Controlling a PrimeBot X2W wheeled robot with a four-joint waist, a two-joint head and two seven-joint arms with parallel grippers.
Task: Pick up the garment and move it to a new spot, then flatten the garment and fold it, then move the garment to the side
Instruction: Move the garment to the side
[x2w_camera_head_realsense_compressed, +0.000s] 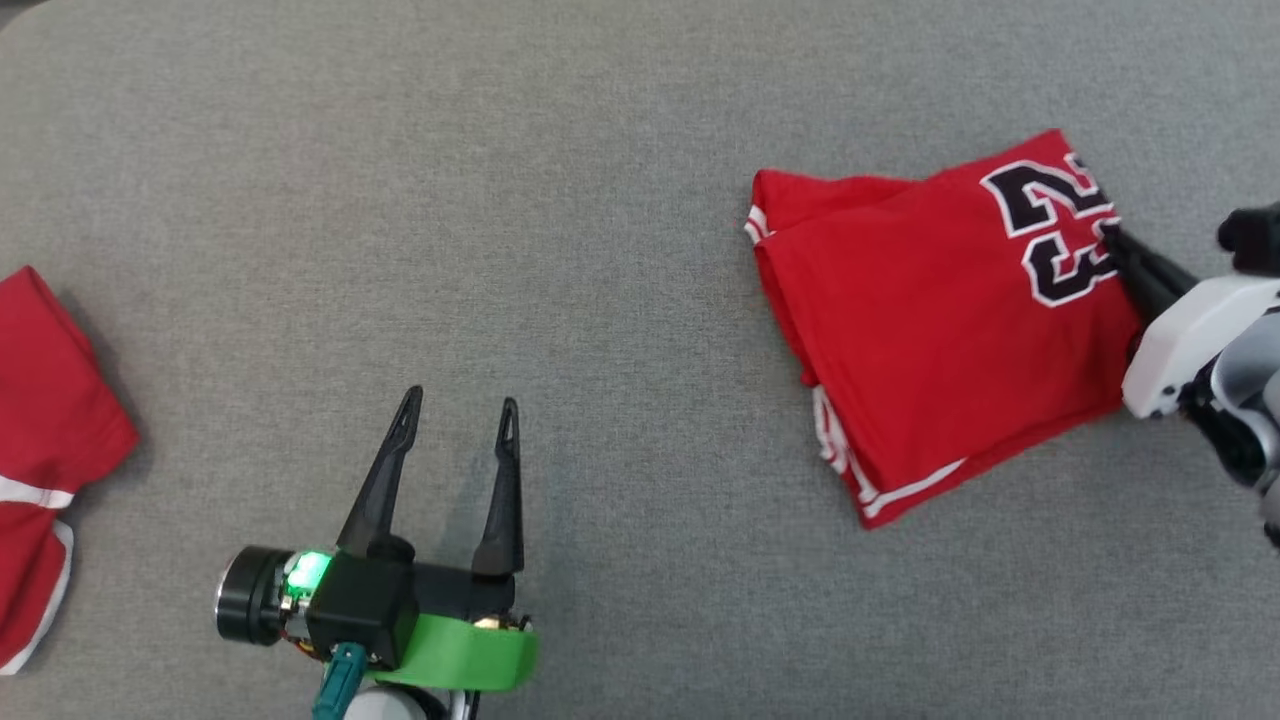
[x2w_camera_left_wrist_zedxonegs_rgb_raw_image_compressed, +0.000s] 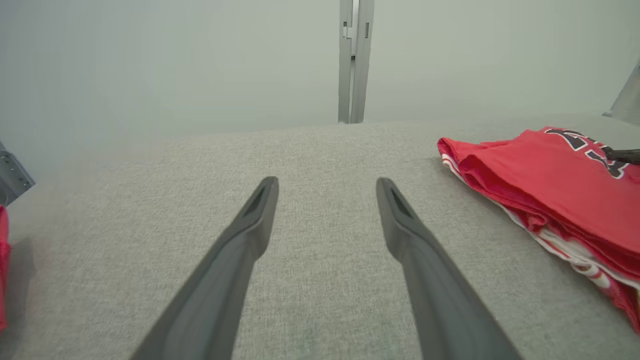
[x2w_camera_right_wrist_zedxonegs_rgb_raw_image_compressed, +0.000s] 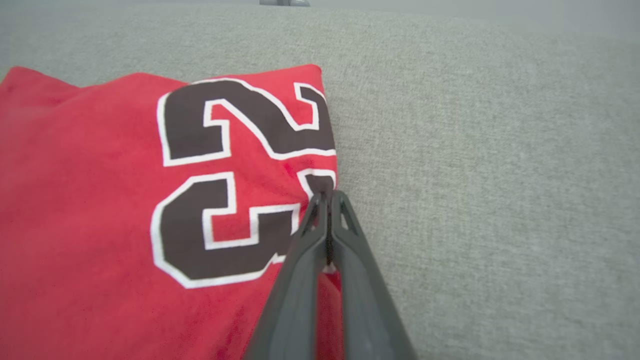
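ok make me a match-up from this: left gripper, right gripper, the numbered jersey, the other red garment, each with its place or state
Things
1. left gripper
2. right gripper
3. jersey
4. other garment

Places or states
a. folded, lying on the robot's right
b. open, over bare table
c. far left, cut off by the head view's edge
d. shut on the jersey's edge by the number

Pairs: 1-b, 2-d, 3-a, 4-c
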